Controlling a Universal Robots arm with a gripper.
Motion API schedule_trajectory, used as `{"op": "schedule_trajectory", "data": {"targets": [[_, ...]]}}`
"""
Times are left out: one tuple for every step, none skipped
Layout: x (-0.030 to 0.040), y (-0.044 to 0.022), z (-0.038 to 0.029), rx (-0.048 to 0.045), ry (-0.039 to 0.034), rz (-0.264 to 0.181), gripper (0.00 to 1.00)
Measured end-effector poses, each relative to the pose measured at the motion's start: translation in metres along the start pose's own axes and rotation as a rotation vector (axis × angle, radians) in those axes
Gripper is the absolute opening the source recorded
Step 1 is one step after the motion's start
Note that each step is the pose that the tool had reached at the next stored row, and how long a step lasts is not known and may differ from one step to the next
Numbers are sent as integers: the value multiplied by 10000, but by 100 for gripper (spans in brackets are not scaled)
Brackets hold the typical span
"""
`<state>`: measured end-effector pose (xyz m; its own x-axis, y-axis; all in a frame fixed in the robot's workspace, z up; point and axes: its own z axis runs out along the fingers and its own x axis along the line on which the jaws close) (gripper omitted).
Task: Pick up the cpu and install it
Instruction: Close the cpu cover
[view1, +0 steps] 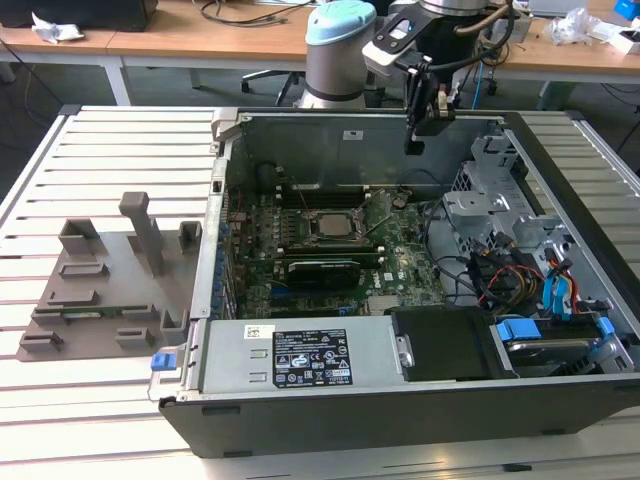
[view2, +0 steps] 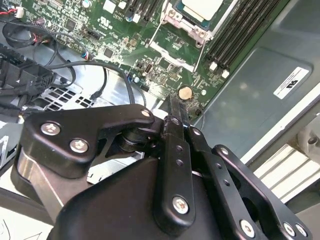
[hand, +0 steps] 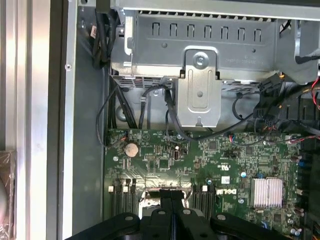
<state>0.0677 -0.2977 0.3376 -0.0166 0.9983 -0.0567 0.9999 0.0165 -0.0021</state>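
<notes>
slats of a pale table (view1: 100, 150) carry an open computer case (view1: 450, 420) in the exterior view. a grey plastic tray (view1: 110, 280) sits beside the case, toward the exterior view's left. the cpu (view1: 328, 224) lies flat in the socket on the green motherboard (view1: 400, 265), silvery top up. the gripper (view1: 413, 148) hangs above the far wall of the case. it is well apart from the cpu, toward the exterior view's right of it, and touches nothing.

the second wrist view gives the close look at the tool. the gripper (view2: 176, 104) has its black fingers (view2: 172, 107) pressed together with nothing between them. the tips are over the board near a round coin battery (view2: 185, 92). the cpu (view2: 201, 7), partly in frame, rests in its socket, and a metal socket frame (view2: 172, 47) lies just beside it on the gripper's side.

the first wrist view adds the metal drive cage (hand: 200, 75), loose black cables (hand: 170, 110), the coin battery (hand: 131, 148) and a finned heatsink (hand: 268, 192). here too the gripper (hand: 171, 195) reads closed and empty, poised above the board.
</notes>
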Motion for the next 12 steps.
{"op": "schedule_trajectory", "data": {"targets": [[0, 1, 0, -1, 1, -2, 11], [-1, 1, 1, -1, 2, -1, 11], [-5, 1, 4, 0, 0, -2, 11], [-6, 1, 8, 0, 0, -2, 11], [-6, 1, 14, 0, 0, -2, 11], [-6, 1, 23, 0, 1, -1, 11], [-7, 1, 31, -1, 1, -2, 11], [-8, 1, 37, 0, 1, -2, 11], [-8, 1, 43, 0, 1, -1, 11], [-9, 1, 53, -1, 1, -2, 11], [-10, 1, 61, -1, 1, -2, 11], [-11, 1, 67, 0, 1, -2, 11]]}}
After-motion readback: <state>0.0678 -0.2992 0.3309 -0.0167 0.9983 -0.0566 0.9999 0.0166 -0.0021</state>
